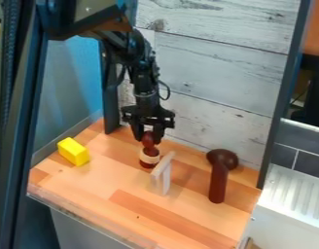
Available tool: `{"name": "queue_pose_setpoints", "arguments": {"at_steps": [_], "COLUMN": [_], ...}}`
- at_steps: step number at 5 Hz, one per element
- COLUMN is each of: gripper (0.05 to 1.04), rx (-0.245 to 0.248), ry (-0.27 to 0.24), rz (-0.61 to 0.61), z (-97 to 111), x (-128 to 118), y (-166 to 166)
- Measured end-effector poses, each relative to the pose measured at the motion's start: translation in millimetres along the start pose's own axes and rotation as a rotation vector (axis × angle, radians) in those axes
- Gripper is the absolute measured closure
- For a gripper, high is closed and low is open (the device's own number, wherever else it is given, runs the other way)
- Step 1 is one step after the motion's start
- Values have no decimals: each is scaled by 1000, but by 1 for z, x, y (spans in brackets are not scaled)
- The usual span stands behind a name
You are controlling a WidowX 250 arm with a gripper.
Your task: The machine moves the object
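Pincer (148, 138) hangs over the rear part of the table (116, 183), left of its middle, at the upper end of a small red-brown, bottle-shaped piece with a pale band (149, 156). That piece, presumably the one to be moved, stands upright on the table. View here is poor; cannot tell whether the pincer is spread, pressed together or pinching it.

Just beside it, nearer the front edge: a thin, pale, upright wooden piece (166, 174). Towards the left edge, a yellow rectangular block (73, 151). Towards the right edge, a dark brown, round-headed, mallet-like piece (219, 181).

Handling, by judgement: piece looks light and stiff; smooth surface, perhaps slippery. Best hold is the narrowing under the rounded top, squeezed evenly; a high, off-centre grip could let it swing or tip. Lift straight up before any sideways travel, or its base may knock the pale upright.
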State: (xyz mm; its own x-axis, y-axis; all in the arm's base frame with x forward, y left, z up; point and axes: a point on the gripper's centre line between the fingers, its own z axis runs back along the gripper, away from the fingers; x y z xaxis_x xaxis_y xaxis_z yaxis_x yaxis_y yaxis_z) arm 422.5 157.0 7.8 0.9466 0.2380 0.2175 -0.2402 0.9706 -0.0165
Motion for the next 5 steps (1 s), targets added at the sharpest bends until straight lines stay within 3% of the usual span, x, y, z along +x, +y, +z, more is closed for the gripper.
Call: {"name": "queue_pose_setpoints", "arguments": {"at_steps": [2, 3, 4, 5], "gripper": [529, 528, 529, 529], "rx": [-68, -76, -74, -118], "ry": [52, -4, -23, 6], "rz": [44, 46, 37, 47], "z": [15, 45, 57, 62], "x": [-4, 4, 4, -2], "y": [10, 15, 16, 16]}}
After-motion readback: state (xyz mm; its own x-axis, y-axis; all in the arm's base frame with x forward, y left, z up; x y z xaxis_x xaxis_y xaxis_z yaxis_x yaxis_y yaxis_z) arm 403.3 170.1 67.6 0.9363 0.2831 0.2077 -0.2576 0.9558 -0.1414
